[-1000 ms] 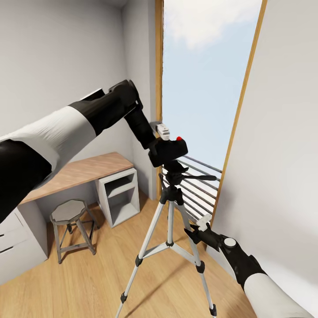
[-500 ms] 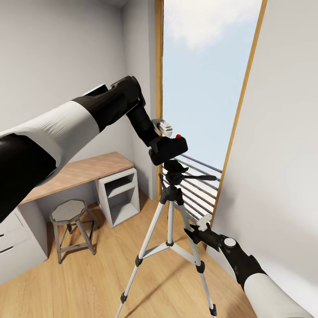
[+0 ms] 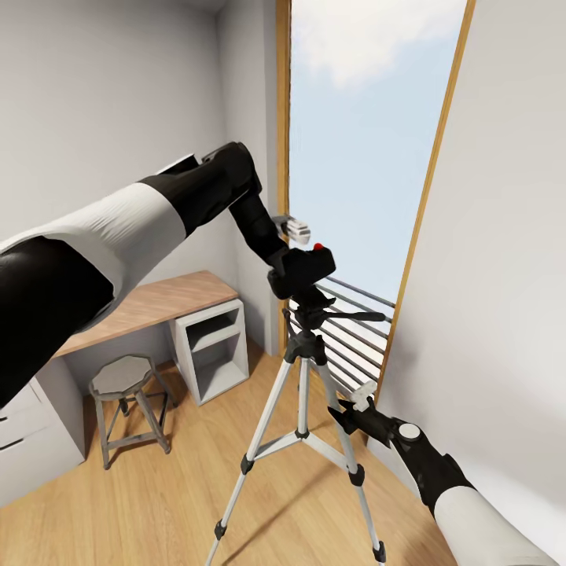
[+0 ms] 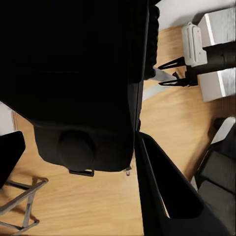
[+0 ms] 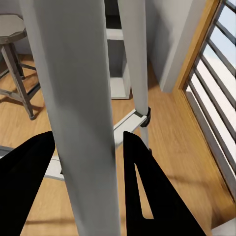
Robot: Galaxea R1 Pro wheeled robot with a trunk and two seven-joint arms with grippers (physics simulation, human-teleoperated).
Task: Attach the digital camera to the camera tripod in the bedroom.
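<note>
Presently the left gripper (image 3: 292, 253) is clamped on the digital camera (image 3: 305, 267), whose long axis lies roughly level, and the black pan head of the camera tripod (image 3: 312, 308) sits directly beneath the held body, touching or nearly so; contact cannot be confirmed. The right gripper (image 5: 88, 162), well below the left and the nearer to the legs, straddles a silver tripod leg (image 5: 81, 113) between its dark fingers (image 5: 142, 187), but whether it presses on the leg cannot be told. The tripod stands on the light wood floor (image 3: 165, 495) before the tall wood-framed window (image 3: 362, 141), the wood-topped desk (image 3: 157, 303) and grey stool (image 3: 126, 393) off beyond the left arm's side.
</note>
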